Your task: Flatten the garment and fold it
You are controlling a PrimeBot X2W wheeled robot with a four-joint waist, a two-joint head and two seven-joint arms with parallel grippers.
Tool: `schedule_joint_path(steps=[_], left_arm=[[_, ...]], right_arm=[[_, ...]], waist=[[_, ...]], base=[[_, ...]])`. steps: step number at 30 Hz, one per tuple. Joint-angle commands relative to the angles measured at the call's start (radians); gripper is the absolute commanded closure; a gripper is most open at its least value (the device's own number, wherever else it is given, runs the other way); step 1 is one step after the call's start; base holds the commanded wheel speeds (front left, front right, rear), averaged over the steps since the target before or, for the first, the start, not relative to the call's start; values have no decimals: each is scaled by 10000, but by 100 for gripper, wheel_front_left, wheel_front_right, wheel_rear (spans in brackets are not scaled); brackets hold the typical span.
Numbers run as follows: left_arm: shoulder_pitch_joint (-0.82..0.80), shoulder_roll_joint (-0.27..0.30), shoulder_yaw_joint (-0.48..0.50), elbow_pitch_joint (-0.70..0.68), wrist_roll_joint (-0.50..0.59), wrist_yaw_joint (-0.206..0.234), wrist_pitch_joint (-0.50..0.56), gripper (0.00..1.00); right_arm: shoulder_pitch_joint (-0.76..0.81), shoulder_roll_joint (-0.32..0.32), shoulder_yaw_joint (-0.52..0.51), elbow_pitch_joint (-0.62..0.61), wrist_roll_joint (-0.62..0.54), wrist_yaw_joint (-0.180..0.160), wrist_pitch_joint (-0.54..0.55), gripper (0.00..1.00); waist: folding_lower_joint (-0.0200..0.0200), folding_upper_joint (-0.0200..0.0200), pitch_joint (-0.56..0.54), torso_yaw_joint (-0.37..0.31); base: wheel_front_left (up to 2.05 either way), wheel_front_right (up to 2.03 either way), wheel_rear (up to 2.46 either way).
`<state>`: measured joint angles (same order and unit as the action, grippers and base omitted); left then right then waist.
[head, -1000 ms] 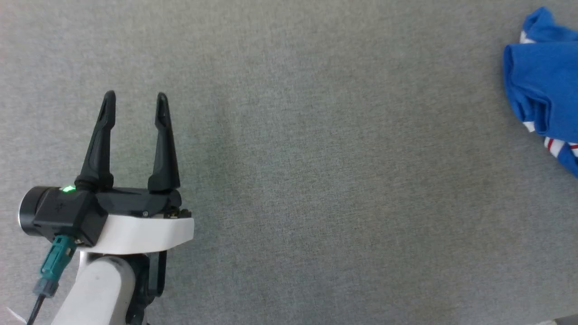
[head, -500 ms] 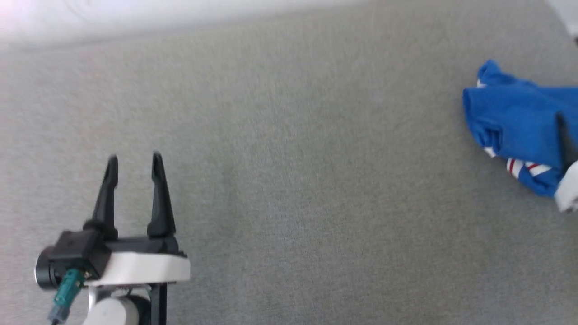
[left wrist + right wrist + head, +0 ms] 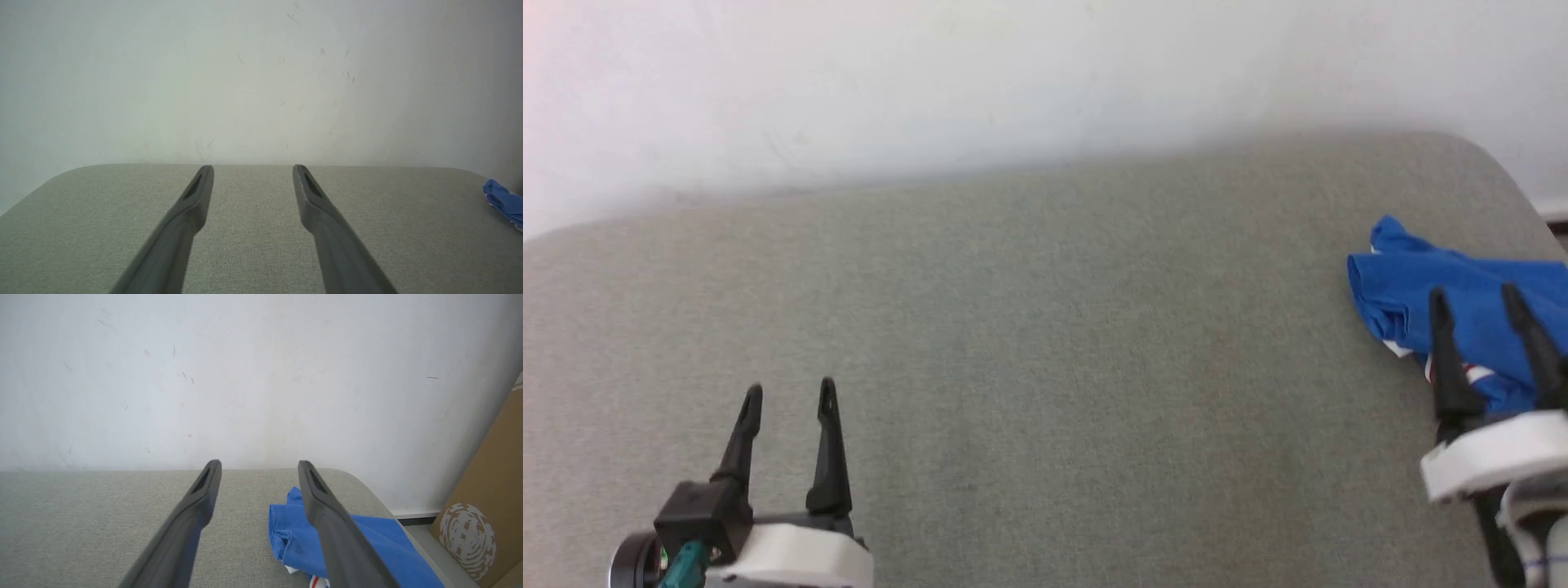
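Garment [image 3: 1401,286]: crumpled blue heap at the right end of the grey table [image 3: 1045,327], near its far rounded corner. Red-and-white trim shows at the heap's near edge.

Right gripper [image 3: 1474,292]: fingers parted, nothing between them. In the head view the tips overlap the near part of the heap; cannot tell whether they touch it. In the right wrist view one finger crosses in front of the blue cloth, the other lies over bare table.

Left gripper [image 3: 791,386]: fingers parted, empty, over bare table at lower left, well apart from the garment.

White wall [image 3: 1013,73] behind the table. Cardboard box [image 3: 490,490] beyond the table's right end.
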<state>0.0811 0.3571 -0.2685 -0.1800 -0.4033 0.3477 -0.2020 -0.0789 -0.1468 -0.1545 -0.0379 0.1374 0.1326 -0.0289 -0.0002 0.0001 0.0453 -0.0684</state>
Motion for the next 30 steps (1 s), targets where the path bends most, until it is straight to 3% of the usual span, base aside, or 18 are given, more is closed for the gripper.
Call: schedule_joint_path(steps=[1,11,19,30], left_arm=[[258,30,-42,119,53,127,50,0],[812,-127,-178,665,1,121,-212,0],[1300,-473,-205,986,-96,-325,-545,0],[1300,-708,-9,1331,-92,-716,-592,0]], right_arm=[[428,284,27,-269,-233,-19,-175,0],[1669,877,307,-264,-1013,-19,-650,0],[2494,961,99,193,-888,-19,-1234,0],[2450,964,178,396,-781,-19,-1312,0]], waist=[[2,-1,-556,407],[2,-1,-777,592],[2,-1,-943,645],[2,-1,-942,628]], base=[[0,0,0],[0,0,0],[0,0,0],[0,0,0]])
